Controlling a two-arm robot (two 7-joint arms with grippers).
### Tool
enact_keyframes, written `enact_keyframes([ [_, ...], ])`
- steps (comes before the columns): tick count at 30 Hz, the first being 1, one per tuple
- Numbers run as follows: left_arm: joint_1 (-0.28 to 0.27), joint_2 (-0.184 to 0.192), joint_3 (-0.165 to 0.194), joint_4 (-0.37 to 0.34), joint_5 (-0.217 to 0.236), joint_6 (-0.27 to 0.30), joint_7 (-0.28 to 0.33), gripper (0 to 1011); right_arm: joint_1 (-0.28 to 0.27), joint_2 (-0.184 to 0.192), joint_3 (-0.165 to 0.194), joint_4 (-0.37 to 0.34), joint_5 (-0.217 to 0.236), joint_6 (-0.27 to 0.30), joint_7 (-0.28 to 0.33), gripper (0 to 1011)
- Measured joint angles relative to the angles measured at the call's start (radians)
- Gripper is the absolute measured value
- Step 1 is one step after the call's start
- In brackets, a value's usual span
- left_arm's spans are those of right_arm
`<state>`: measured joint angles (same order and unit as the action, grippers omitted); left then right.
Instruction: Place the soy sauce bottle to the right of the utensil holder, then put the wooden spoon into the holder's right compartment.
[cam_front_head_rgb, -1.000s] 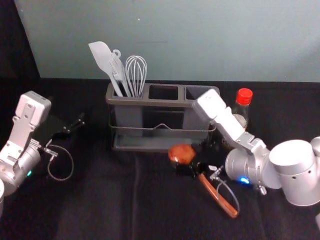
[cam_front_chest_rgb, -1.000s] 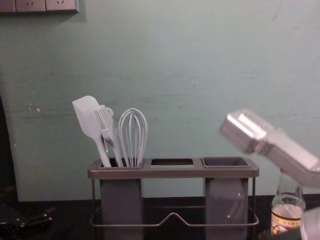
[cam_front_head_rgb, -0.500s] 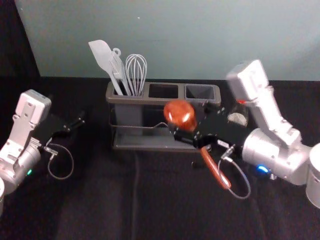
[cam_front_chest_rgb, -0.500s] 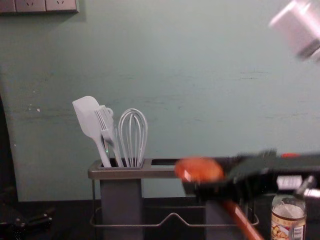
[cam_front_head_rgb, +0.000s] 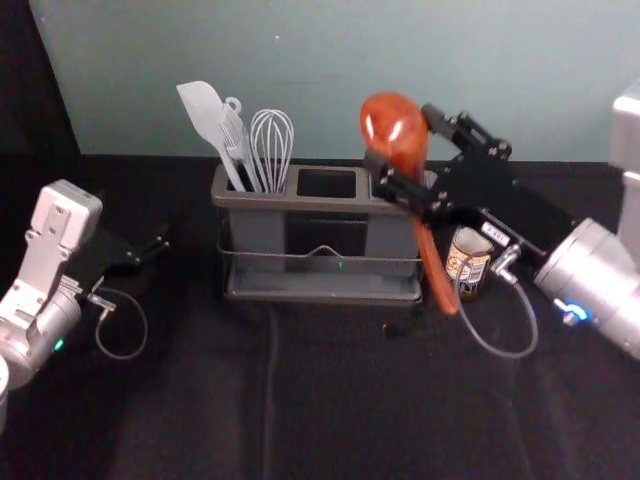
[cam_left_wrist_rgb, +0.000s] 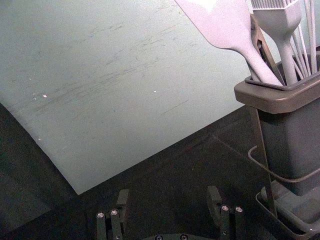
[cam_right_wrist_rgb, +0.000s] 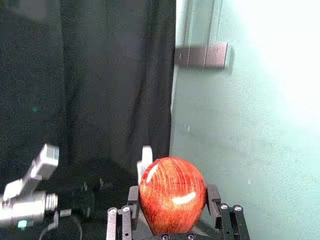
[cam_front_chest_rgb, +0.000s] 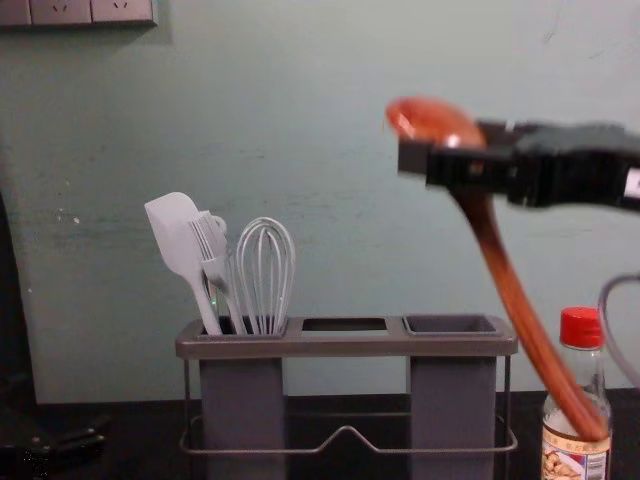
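Raised over the right end of the utensil holder (cam_front_head_rgb: 300, 203), my right gripper (cam_front_head_rgb: 402, 145) is shut on the wooden spoon (cam_front_head_rgb: 432, 262) near its bowl. The right wrist view shows the bowl (cam_right_wrist_rgb: 172, 200) between the fingers of the right gripper (cam_right_wrist_rgb: 173, 196). In the chest view the spoon's handle (cam_front_chest_rgb: 520, 295) slants down rightward, its end overlapping the soy sauce bottle (cam_front_chest_rgb: 575, 455), which stands upright right of the holder. The right compartment (cam_front_chest_rgb: 452, 325) has nothing poking out. My left gripper (cam_front_head_rgb: 160, 245) is parked at left; in its wrist view the left gripper (cam_left_wrist_rgb: 168, 197) is open.
A grey spatula (cam_front_chest_rgb: 180, 240), a brush (cam_front_chest_rgb: 213, 255) and a whisk (cam_front_chest_rgb: 265, 270) stand in the holder's left compartment. The wall (cam_front_head_rgb: 350, 80) rises close behind the holder. A cable loop (cam_front_head_rgb: 510, 350) hangs below my right wrist.
My right gripper has lifted the spoon up from low in front of the holder and moved it back and slightly right. The spoon's handle hangs steeper. The left arm has stayed put.
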<state>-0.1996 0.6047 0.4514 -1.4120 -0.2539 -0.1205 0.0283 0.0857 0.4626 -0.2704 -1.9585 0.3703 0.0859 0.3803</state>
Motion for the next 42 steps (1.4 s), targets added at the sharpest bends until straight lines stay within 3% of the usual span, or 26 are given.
enact_keyframes([
  [10,0.000,0.000,0.000,0.000,0.000,0.000,0.000,1005,0.015,-0.012,0.024,0.002,0.042,-0.104,0.004,826],
  [15,0.000,0.000,0.000,0.000,0.000,0.000,0.000,1005,0.062,-0.023,0.027,0.043,0.061,-0.127,0.009,825],
  [21,0.000,0.000,0.000,0.000,0.000,0.000,0.000,1005,0.158,-0.045,0.010,0.137,0.062,-0.134,0.014,825],
  [27,0.000,0.000,0.000,0.000,0.000,0.000,0.000,1005,0.275,-0.076,-0.024,0.277,0.061,-0.153,0.046,826],
  [34,0.000,0.000,0.000,0.000,0.000,0.000,0.000,1005,0.364,-0.110,-0.062,0.400,0.045,-0.162,0.060,826],
  [42,0.000,0.000,0.000,0.000,0.000,0.000,0.000,1005,0.429,-0.139,-0.091,0.520,0.037,-0.188,0.088,825],
])
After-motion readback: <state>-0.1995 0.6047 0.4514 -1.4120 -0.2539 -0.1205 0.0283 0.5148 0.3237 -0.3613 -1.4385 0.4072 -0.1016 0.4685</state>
